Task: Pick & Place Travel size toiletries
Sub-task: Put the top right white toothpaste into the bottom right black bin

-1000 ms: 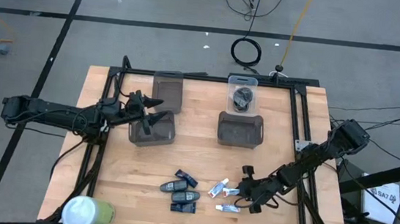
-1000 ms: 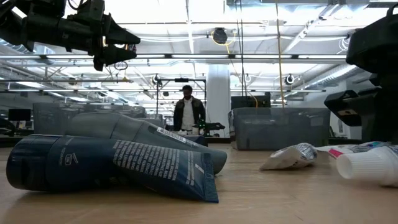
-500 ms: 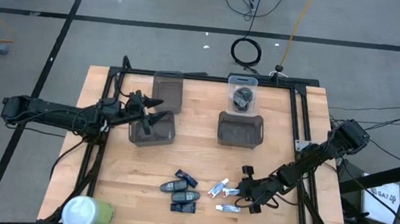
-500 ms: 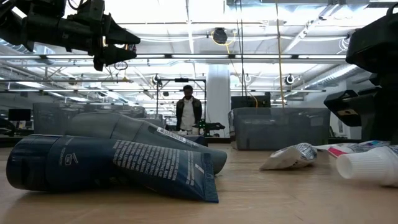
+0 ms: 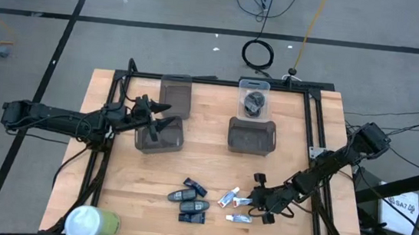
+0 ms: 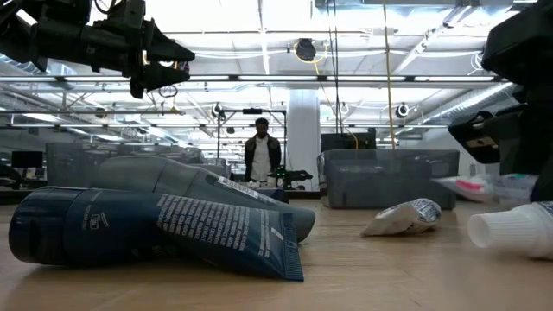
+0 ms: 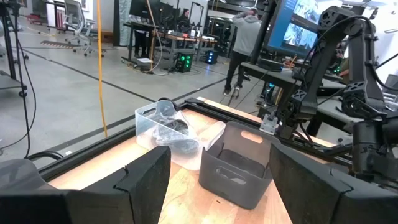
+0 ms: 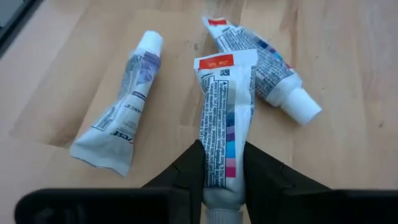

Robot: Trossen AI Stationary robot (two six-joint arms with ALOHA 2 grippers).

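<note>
My right gripper [image 8: 219, 180] is low over the table's near right part [image 5: 249, 204], shut on a little white tube [image 8: 221, 118] with blue and red marks. Two more white tubes lie flat beside it [image 8: 124, 118] [image 8: 267, 62]. Several dark oblong tubes [image 5: 190, 200] lie on the wood left of these; one fills the low view [image 6: 155, 229]. My left gripper [image 5: 162, 117] hangs open above a grey bin [image 5: 160, 137] at the table's left, touching nothing. Dark lumps sit in the clear bin [image 5: 254, 100]. My right gripper pinches the white tube between its two fingers [image 8: 186, 174], on the tube's body near the cap end [image 8: 217, 186]. The tube lies along the fingers, its crimped end [image 8: 224, 62] pointing away from the wrist. In the low view it [image 6: 471, 185] sits clear of the table.
A second grey bin [image 5: 175, 93] stands at the far left and a third [image 5: 252, 135] in the middle. A big white-and-green cylinder [image 5: 91, 222] stands at the near left corner. A black frame [image 5: 312, 135] borders the table. A person [image 6: 262, 155] stands far behind.
My right gripper has risen a little and carried the white tube with the pink mark up off the table. The other tubes have stayed where they lay.
</note>
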